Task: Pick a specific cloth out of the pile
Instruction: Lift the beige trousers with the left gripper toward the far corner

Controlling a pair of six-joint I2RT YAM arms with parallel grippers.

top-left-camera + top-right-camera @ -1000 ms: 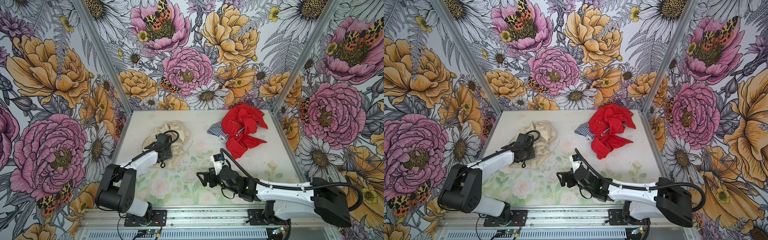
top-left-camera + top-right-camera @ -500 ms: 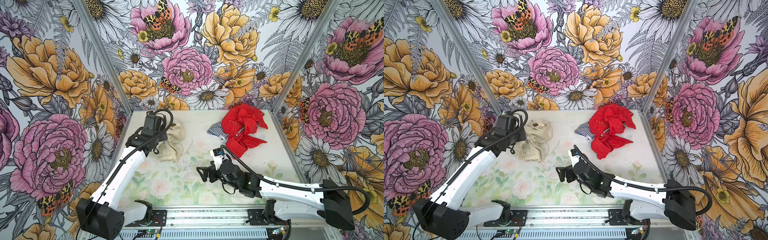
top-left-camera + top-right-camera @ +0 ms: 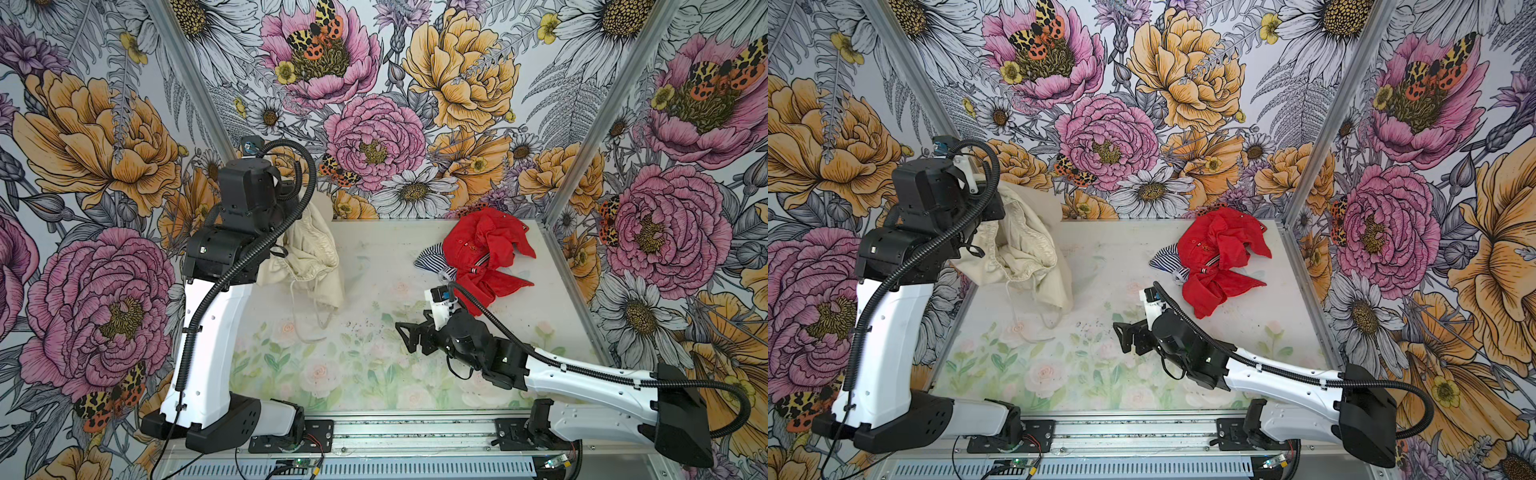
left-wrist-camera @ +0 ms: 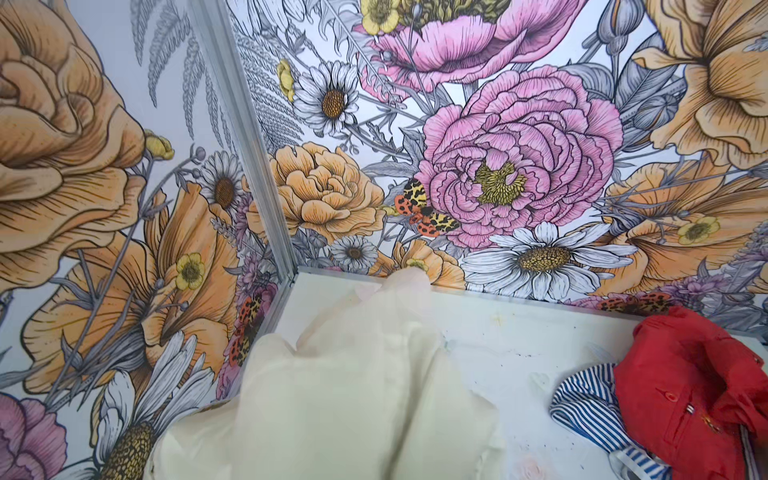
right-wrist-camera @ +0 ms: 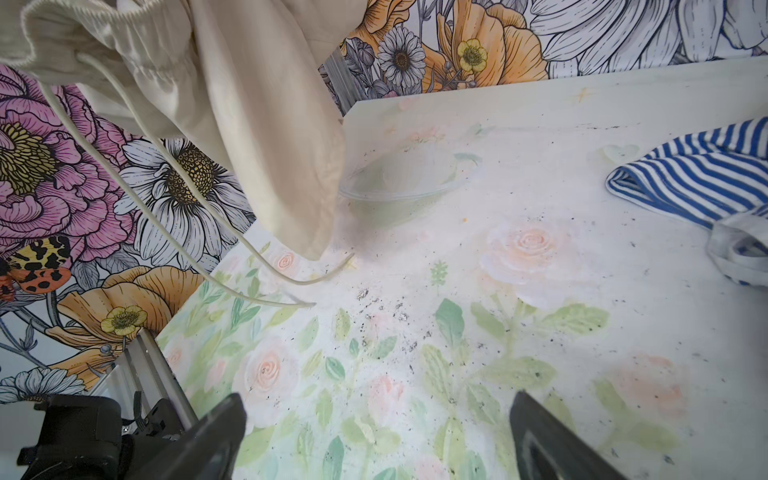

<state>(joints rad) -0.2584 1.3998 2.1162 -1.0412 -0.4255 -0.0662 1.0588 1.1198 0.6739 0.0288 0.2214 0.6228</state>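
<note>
Two arms are in both top views. The left arm stands raised at the far left corner, where a second ago it lay low with its hand on the garment on the worktop (image 3: 374, 374). The left hand (image 3: 994, 210) is pressed together on the cloth (image 3: 307, 245), its fingertips buried in the folds. The cream garment, a crumpled heap on the left of the worktop a second ago, now hangs from that hand. Its lower folds droop toward the surface and its drawstring (image 5: 174, 199) trails down onto the worktop.

The right hand (image 3: 405, 337) hovers low near the middle of the worktop with its fingers (image 5: 220, 436) spread wide, holding nothing. It has shifted slightly farther from the near edge than a second ago.

The pile has not moved. The red jacket (image 3: 482, 249) lies at the far right with the striped piece (image 3: 430, 259) touching its left side, well apart from the cloth.
</note>
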